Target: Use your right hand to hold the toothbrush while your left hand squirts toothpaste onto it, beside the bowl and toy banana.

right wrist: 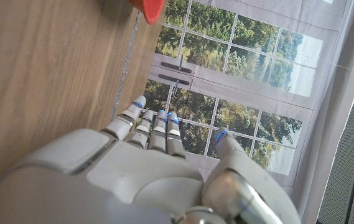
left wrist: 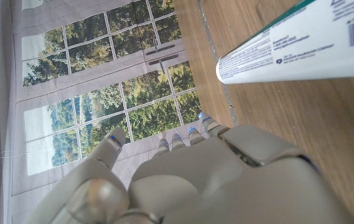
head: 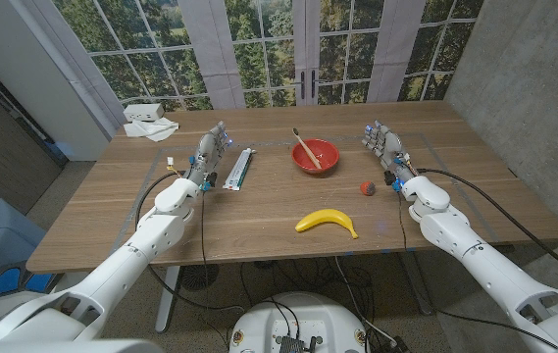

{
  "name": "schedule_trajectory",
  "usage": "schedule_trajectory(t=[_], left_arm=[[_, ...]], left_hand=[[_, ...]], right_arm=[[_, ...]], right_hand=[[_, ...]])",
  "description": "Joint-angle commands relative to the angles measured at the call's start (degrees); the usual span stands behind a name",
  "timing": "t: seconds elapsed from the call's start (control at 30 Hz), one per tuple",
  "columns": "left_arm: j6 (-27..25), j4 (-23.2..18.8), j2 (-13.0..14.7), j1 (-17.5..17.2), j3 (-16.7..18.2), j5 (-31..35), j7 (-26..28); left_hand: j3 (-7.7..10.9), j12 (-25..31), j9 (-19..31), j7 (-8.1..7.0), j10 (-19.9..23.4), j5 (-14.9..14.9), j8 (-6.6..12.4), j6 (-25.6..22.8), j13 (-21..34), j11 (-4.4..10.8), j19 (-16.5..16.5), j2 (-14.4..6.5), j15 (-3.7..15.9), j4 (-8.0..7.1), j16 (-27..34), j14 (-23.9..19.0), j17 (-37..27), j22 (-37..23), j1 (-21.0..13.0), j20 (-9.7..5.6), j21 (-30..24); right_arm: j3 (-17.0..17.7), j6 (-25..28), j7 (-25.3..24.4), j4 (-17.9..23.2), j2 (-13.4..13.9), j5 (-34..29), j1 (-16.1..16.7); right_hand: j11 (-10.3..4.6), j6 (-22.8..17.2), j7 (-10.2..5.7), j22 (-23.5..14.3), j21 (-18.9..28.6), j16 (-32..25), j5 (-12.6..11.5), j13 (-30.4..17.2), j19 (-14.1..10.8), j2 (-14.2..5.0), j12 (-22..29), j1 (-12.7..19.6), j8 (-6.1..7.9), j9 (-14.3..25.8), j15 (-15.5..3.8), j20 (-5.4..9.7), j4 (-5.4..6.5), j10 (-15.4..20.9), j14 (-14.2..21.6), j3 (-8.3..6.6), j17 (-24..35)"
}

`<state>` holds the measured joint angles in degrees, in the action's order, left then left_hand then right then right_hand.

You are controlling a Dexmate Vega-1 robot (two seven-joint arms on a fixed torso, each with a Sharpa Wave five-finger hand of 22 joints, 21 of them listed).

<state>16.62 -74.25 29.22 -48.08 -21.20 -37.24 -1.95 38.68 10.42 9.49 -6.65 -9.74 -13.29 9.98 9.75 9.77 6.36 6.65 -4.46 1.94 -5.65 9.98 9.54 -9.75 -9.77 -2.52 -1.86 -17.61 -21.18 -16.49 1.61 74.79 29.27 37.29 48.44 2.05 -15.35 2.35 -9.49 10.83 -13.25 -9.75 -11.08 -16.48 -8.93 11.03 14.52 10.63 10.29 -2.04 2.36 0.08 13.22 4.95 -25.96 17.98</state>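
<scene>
Left hand [head: 210,152] is held above the wooden table [head: 259,211], fingers extended and apart, holding nothing; the toothpaste tube [head: 242,169] lies just beside it on its inner side, not touching as far as the head view shows. Left wrist view confirms: hand [left wrist: 183,180] empty, fingers straight, white tube [left wrist: 295,46] flat on the wood close by. Right hand [head: 386,149] is above the far right of the table, fingers straight and apart, nothing in it; right wrist view shows the same hand [right wrist: 145,168] with a sliver of red bowl rim [right wrist: 149,9] ahead. Toothbrush [head: 306,147] sits in the red bowl [head: 316,157] at table centre, head end leaning over the far rim, well apart from both hands. Toy banana [head: 326,222] lies near the front edge, in front of the bowl. Small red ball [head: 367,187] lies between bowl and right hand. White box with crumpled tissue [head: 148,122] at the far left corner.
</scene>
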Motion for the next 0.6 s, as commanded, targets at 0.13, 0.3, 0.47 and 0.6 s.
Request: schedule_trajectory(t=[0.13, 0.3, 0.47, 0.6], left_arm=[[0.4, 0.9, 0.0, 0.6, -0.1, -0.1, -1.0], [0.8, 1.3, -0.2, 0.7, 0.0, -0.2, -1.1], [0.7, 1.6, -0.2, 0.8, -0.1, -0.3, -1.5], [0.9, 1.7, -0.2, 0.9, 0.0, -0.2, -1.5]], left_hand=[[0.40, 0.2, 0.3, -0.20, -6.4, -0.2, 0.32, 1.3, 0.1, 0.26, 0.3, -5.4, 4.97, -0.01, 0.3, 4.7, -0.1, -0.1, 0.1, -6.30, -0.1], [0.42, 0.2, 0.3, -0.20, -6.4, -0.2, 0.32, 1.4, 0.1, 0.24, 0.3, -5.4, 4.96, -0.03, 0.3, 4.7, -0.1, -0.1, 0.1, -6.29, 0.0], [0.45, 0.2, 0.3, -0.20, -6.4, -0.2, 0.32, 1.3, 0.1, 0.27, 0.2, -5.3, 4.96, -0.02, 0.2, 4.8, -0.1, -0.1, 0.2, -6.30, 0.1], [0.47, 0.2, 0.3, -0.23, -6.4, -0.2, 0.31, 1.4, 0.1, 0.30, 0.2, -5.3, 4.97, 0.00, 0.2, 4.8, -0.1, -0.1, 0.2, -6.27, 0.2]], right_arm=[[0.0, 0.7, -0.8, 0.9, 0.4, -0.3, 0.4], [-0.1, 1.1, -1.2, 1.7, 0.8, -0.7, 0.4], [-0.3, 1.9, -3.0, 3.2, 1.5, -2.1, 0.7], [-0.6, 2.4, -4.7, 4.6, 2.0, -3.6, 0.9]], right_hand=[[0.18, -0.4, 0.03, -0.2, 0.2, -0.2, -0.3, -0.1, -0.4, -1.19, 0.4, -0.2, 0.24, 0.1, 0.05, 1.29, 0.14, 0.4, 0.6, -0.26, 0.2], [0.32, -0.4, 0.01, -0.2, 0.2, -0.3, -0.3, -0.1, -0.4, -1.19, 0.4, -0.3, 0.24, 0.1, 0.10, 1.13, 0.19, 0.4, 0.6, -0.24, 0.2], [0.31, -0.4, 0.12, -0.2, 0.3, -0.3, -0.3, -0.1, -0.6, -1.12, 0.4, -0.1, 0.23, 0.1, 0.25, 0.95, 0.02, 0.5, 0.8, -0.31, 0.1], [0.30, -0.4, 0.20, -0.2, 0.3, -0.3, -0.4, -0.1, -0.8, -0.99, 0.4, 0.3, 0.23, 0.1, 0.41, 0.83, -0.46, 0.5, 0.9, -0.54, 0.0]])
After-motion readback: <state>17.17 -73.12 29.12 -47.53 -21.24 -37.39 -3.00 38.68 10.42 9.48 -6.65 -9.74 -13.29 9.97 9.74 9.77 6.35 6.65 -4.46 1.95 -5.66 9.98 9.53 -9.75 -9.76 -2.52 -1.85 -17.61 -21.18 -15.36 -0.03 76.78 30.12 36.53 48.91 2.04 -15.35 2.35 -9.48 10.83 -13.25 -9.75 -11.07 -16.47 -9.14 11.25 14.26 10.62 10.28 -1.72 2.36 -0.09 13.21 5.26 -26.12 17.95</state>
